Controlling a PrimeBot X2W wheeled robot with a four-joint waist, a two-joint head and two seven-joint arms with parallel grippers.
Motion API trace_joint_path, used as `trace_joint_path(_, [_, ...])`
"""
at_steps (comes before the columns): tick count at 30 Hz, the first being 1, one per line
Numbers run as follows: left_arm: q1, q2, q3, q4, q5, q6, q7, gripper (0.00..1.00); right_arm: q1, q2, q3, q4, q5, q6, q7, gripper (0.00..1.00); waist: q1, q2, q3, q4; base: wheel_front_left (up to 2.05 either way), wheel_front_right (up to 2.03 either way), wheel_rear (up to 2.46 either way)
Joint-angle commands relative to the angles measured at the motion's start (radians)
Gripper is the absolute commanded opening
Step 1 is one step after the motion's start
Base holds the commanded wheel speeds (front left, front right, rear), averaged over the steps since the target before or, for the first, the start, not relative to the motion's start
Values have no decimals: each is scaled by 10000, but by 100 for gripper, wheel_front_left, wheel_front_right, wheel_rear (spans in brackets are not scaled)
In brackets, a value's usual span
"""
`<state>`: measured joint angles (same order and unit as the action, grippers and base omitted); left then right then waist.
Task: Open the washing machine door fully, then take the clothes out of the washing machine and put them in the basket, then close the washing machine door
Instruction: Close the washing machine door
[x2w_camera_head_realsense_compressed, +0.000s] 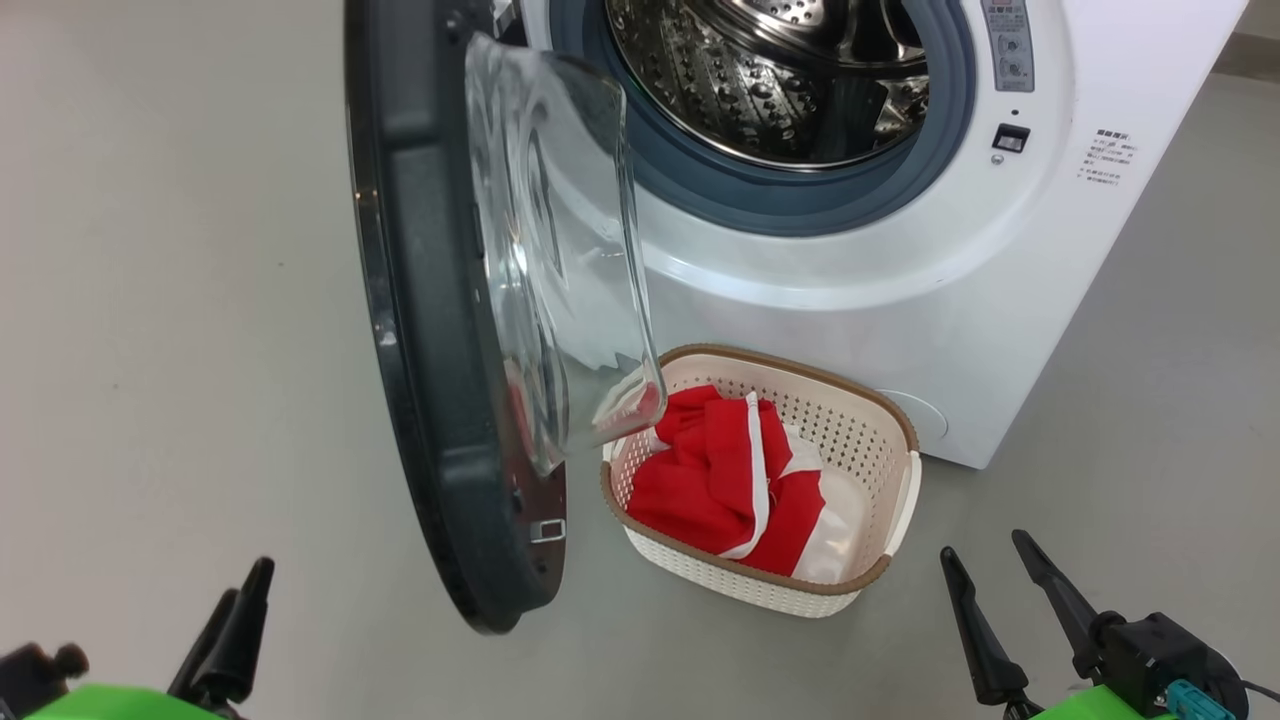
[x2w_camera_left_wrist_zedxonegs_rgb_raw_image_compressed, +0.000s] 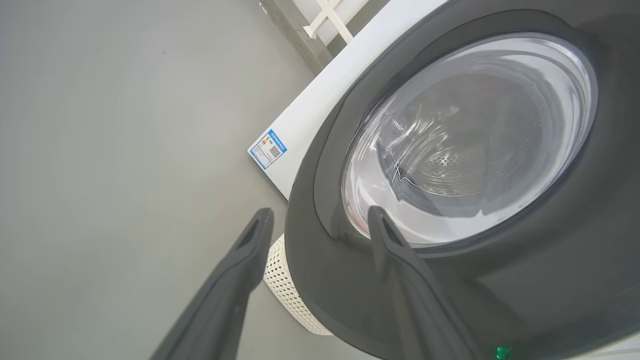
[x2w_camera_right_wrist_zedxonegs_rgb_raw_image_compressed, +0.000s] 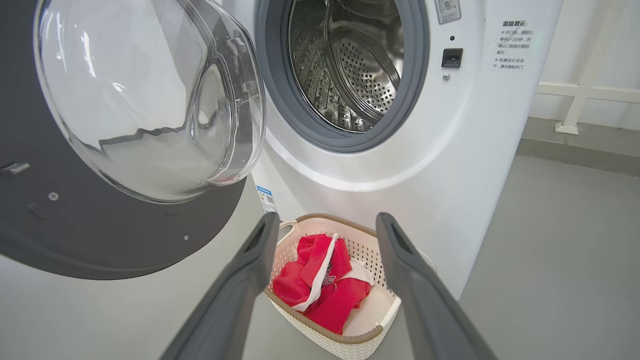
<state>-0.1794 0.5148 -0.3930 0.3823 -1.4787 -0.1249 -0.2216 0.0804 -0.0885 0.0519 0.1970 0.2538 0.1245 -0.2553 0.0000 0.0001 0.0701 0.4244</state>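
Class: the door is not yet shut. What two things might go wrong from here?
1. The basket sits close by the open washing machine door; swinging shut, the door may clip its rim or the clothes.
2. The left gripper, open and facing the door's smooth outer side, might slide off when pushing.

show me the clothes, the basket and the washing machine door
the clothes (x2w_camera_head_realsense_compressed: 710, 480), head view, red fabric middle
the basket (x2w_camera_head_realsense_compressed: 740, 585), head view, perforated front wall
the washing machine door (x2w_camera_head_realsense_compressed: 430, 300), head view, dark inner frame

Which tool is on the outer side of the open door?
The left tool: it faces the outside of the washing machine door; the right tool points at the basket.
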Motion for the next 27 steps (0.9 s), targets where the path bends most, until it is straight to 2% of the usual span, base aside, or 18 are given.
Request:
trace_joint_path(1, [-65,276,444,17,19,-58,-194,100,-71,-59,269,-186,60,62,-65,100,0,-1,-50,-26,0,0,0])
trace_joint_path(9, [151,-354,525,585,788,-58,-389,100,-38,-24,272,-170,87,62,-65,100,0,-1,-138,-69,0,0,0])
trace_joint_path(15, [364,-1196,1643,921,2248,-58,-399,100,0,2,279,-155,101,62,-65,100,0,-1,-259,-146,0,0,0])
trace_joint_path(21, [656,-1939,2890,970,4684,-58,-400,100,50,9,270,-157,129,62,-65,100,0,-1,-365,-216,0,0,0])
trace_joint_path(26, [868,-2617,4099,597,7295,-58,-401,100,91,-5,236,-190,131,62,-65,100,0,-1,-373,-251,0,0,0])
trace_joint_path(27, [937,-2840,4421,345,8295,-58,-401,100,93,-16,224,-202,123,62,-65,100,0,-1,-356,-263,0,0,0])
